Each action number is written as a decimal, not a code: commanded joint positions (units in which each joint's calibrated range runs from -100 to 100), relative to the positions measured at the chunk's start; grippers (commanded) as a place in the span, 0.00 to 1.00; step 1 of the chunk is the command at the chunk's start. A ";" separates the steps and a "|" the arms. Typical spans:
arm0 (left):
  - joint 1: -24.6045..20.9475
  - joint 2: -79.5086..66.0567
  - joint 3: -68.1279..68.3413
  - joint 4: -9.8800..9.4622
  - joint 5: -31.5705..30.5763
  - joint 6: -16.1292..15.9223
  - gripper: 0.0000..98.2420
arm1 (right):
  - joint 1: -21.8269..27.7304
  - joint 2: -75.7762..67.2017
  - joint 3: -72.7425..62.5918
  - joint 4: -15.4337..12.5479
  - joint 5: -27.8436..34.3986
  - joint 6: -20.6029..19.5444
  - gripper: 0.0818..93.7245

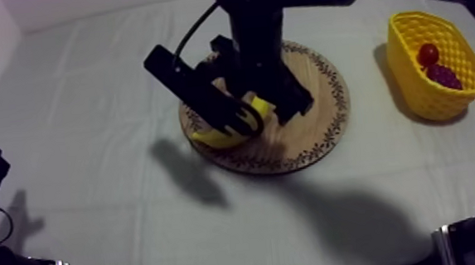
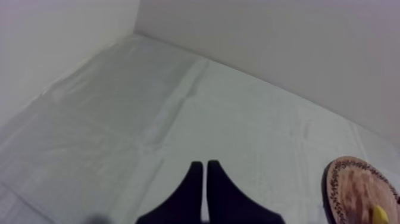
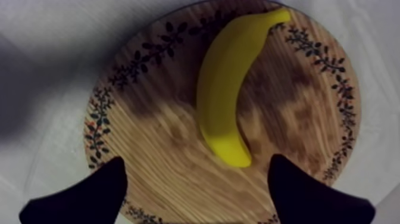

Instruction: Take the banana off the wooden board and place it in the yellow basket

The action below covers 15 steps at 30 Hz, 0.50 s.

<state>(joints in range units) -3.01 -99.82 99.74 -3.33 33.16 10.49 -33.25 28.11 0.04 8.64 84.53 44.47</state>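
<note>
**Right pincer (image 3: 196, 173) released and poised over the banana (image 3: 223, 95)**

The banana lies flat on the wooden board (image 3: 149, 137), toward the board's 8 o'clock edge in the top view. The wide-apart jaws stand either side of one end. I would centre over the thick middle with the jaws across the curve, not along it. Sink until the tips nearly meet the wood, then clench gently so the slick skin cannot squirt out. The yellow basket (image 1: 420, 96) waits at 3 o'clock of the board, holding a small red fruit (image 1: 428, 53) and grapes (image 1: 444, 77). The left pincer (image 2: 205, 173) rests clenched on nothing above the desk (image 2: 119, 119).
</note>
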 commanded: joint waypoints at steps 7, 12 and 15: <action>0.01 0.00 0.03 -0.02 -0.01 -0.01 0.00 | -0.59 4.77 -0.01 -0.57 -3.36 -1.16 0.77; 0.01 0.00 0.03 -0.02 -0.01 -0.01 0.00 | -0.78 8.36 -2.58 -0.84 -4.97 -1.45 0.77; 0.01 0.00 0.03 -0.02 -0.01 -0.01 0.00 | -0.78 10.41 -3.96 -0.65 -6.07 -1.43 0.76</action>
<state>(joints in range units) -3.01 -99.82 99.74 -3.33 33.16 10.49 -34.00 37.84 -3.59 7.82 78.71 42.96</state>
